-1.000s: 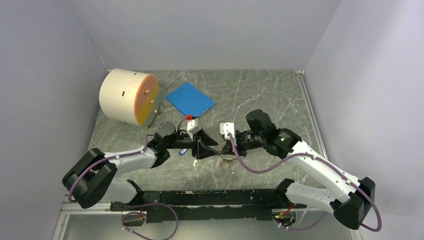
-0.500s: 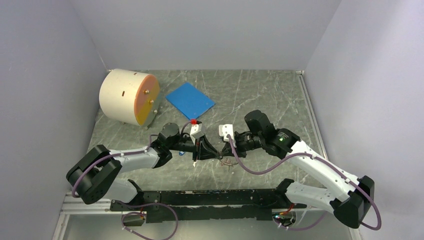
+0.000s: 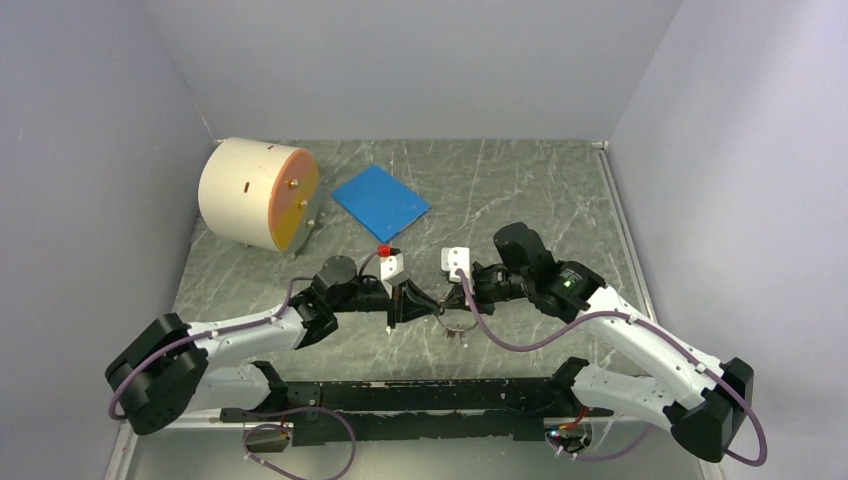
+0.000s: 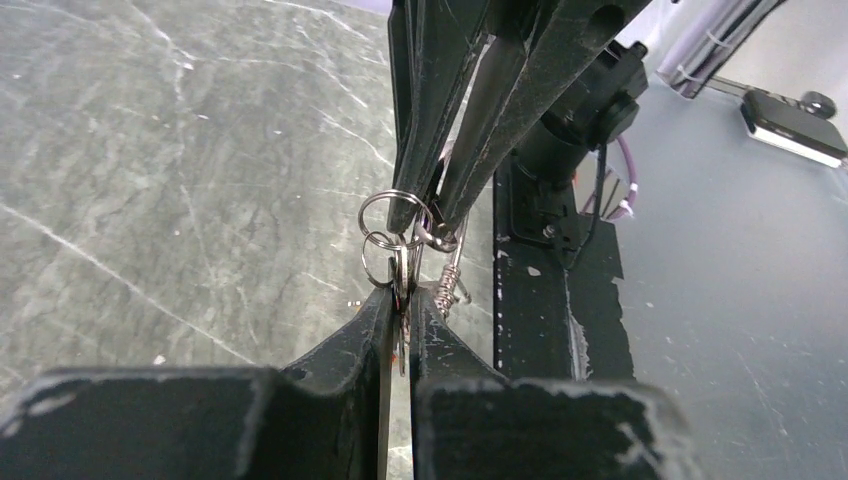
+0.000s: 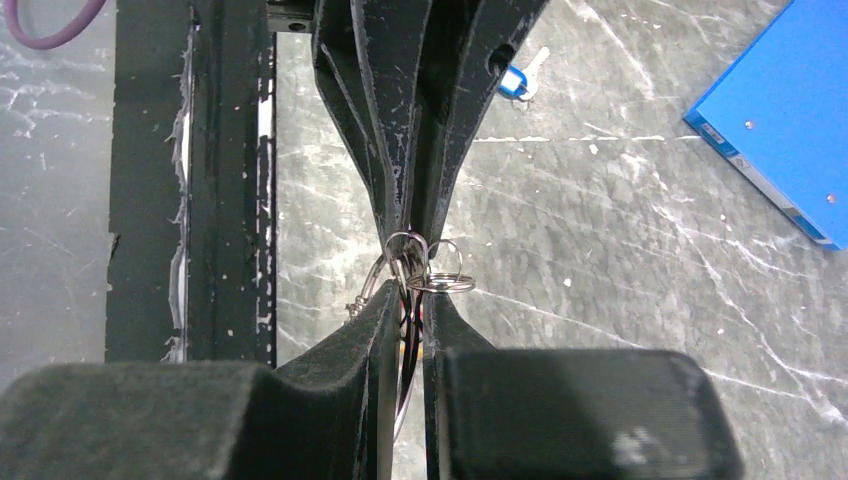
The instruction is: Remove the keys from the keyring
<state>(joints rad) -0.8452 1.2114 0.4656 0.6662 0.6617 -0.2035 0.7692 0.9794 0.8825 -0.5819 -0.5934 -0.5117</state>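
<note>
Silver wire, thin and bright: the keyring [image 4: 395, 212] shows as a few small overlapping loops, held clear above the desk [image 4: 150, 200] between our arms. Our left pincer [image 4: 400, 297] is pinched shut on it from one side, our right pincer [image 5: 407, 297] from the other.

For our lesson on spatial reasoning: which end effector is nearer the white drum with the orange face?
Left. The left end effector lies nearer the bases than the drum and to its right; the right end effector faces it from farther right.
</note>
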